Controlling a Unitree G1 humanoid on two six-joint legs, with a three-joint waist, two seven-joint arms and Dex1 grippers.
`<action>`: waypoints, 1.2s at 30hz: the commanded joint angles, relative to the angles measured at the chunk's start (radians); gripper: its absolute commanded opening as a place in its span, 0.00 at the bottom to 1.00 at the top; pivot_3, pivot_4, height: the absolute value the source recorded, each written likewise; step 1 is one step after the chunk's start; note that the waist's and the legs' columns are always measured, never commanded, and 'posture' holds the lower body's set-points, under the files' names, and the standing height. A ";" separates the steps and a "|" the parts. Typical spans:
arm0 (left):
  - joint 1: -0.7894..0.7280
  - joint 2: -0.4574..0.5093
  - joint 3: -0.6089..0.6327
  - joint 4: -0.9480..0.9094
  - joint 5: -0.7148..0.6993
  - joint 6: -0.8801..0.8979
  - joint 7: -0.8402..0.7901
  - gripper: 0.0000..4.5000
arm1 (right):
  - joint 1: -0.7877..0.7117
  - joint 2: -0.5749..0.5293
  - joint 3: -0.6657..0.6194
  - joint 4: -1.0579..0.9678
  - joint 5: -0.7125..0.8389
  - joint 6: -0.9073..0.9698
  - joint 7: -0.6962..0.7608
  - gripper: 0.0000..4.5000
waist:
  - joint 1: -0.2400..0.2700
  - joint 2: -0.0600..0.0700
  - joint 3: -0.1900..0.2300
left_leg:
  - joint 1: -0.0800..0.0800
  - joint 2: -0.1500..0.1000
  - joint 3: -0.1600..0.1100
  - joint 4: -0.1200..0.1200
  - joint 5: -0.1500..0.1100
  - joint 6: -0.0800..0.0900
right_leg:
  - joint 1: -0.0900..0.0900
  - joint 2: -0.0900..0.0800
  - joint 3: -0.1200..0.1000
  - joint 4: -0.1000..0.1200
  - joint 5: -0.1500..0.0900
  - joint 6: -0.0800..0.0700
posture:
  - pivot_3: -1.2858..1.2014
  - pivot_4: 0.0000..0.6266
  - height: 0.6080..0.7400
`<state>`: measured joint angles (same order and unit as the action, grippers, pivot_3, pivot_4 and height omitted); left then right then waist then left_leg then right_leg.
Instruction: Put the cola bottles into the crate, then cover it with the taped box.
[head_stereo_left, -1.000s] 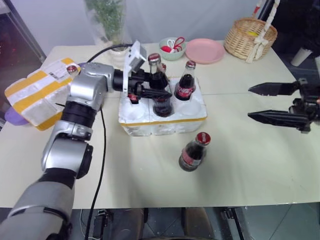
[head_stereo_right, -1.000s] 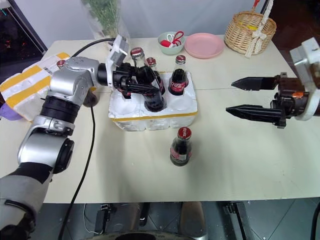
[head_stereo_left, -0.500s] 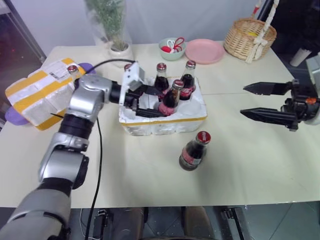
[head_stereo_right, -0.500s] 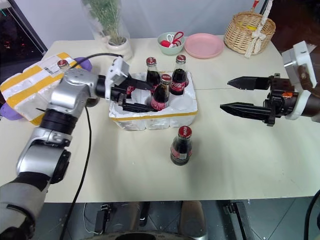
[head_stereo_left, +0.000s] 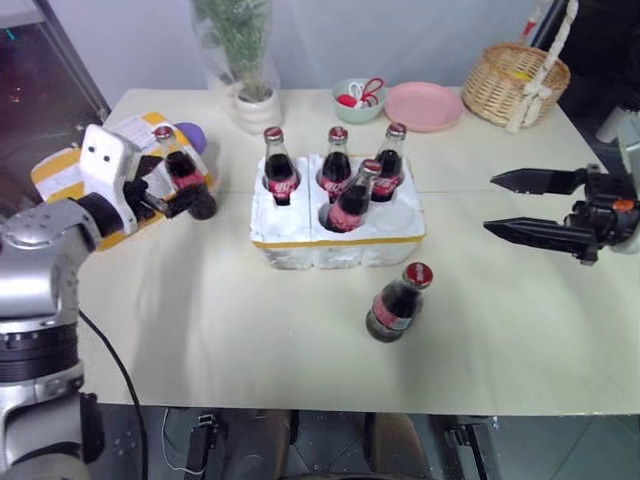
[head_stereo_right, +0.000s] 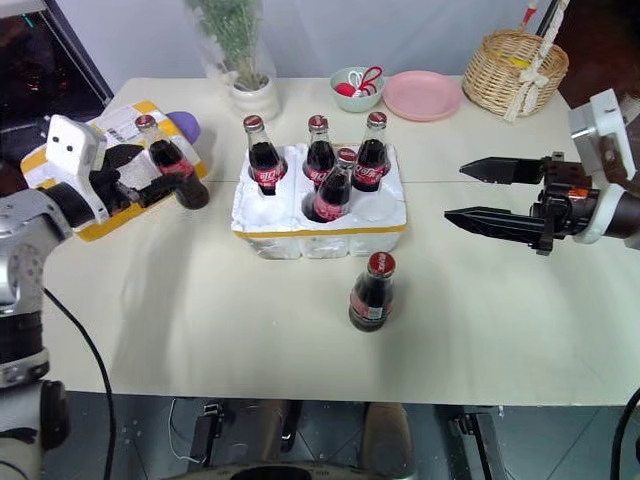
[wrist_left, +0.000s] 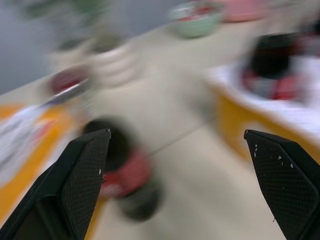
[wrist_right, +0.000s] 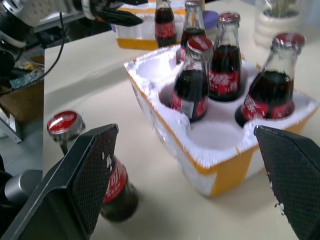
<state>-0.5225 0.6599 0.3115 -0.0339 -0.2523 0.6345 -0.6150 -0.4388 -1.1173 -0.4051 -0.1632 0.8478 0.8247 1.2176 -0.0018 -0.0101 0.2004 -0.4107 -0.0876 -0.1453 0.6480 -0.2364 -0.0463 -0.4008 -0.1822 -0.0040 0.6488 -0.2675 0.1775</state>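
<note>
**Four in the crate, two loose, lid not on**

Risks first. My left gripper (head_stereo_right: 135, 172) was spread wide and empty, right beside the cola bottle (head_stereo_right: 165, 168) standing by the taped box (head_stereo_left: 62, 172). Approaching it that close to the box, I judged a finger could clip the bottle and tip it, or shove the box. The front-middle bottle (head_stereo_right: 333, 189) leaned in its well instead of sitting straight; if left tilted, the taped box probably wouldn't seat flat over the crate. The other loose bottle (head_stereo_right: 371, 291) stood alone on the tabletop (head_stereo_right: 250, 330) in front of the crate, near enough that a low sweep from either arm could knock it over.

My right gripper (head_stereo_right: 468, 192) was also wide open, holding nothing, hovering off to the right of the crate, apart from everything.

Contents: the crate (head_stereo_right: 318, 236) sat mid-tabletop with four bottles in it, three across the back row plus the tilted one. The front-left and front-right wells looked empty. The taped box lay at the far left edge, uncovered side not visible. Behind the crate: a green bowl (head_stereo_right: 356, 88) holding small red and white items, an empty-looking pink plate (head_stereo_right: 422, 95), and a wicker basket (head_stereo_right: 513, 62).
</note>
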 joint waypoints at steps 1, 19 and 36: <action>-0.066 -0.024 -0.007 0.081 0.057 -0.057 0.132 1.00 | -0.050 -0.013 0.005 0.022 -0.004 -0.018 -0.004 1.00 | 0.000 -0.001 0.000 | 0.000 0.000 0.000 0.000 0.000 0.000 | 0.000 0.000 0.000 0.000 0.000 0.000 | 0.52 0.24 0.98; -0.267 -0.099 -0.104 0.539 0.103 -0.251 0.206 1.00 | -0.094 0.003 0.013 0.025 0.012 -0.012 -0.040 1.00 | -0.011 -0.001 0.000 | 0.000 0.000 0.001 0.000 0.000 0.000 | -0.001 0.000 0.000 0.000 0.000 0.000 | 0.52 0.24 0.98; -0.386 -0.037 -0.110 0.557 0.019 -0.191 -0.030 0.59 | -0.100 -0.005 0.008 0.013 0.015 -0.009 -0.079 1.00 | -0.017 -0.002 0.000 | -0.001 0.000 0.001 -0.001 0.000 0.000 | -0.002 0.000 0.000 0.000 0.000 0.000 | 0.52 0.24 0.98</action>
<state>-0.8461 0.5870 0.1714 0.6125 -0.1742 0.4251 -0.5790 -0.5127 -1.1156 -0.3611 -0.1250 0.8469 0.8217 1.1442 -0.0183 -0.0122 0.2008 -0.4126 -0.0874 -0.1446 0.6474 -0.2364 -0.0464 -0.4038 -0.1820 -0.0040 0.6491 -0.2673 0.1776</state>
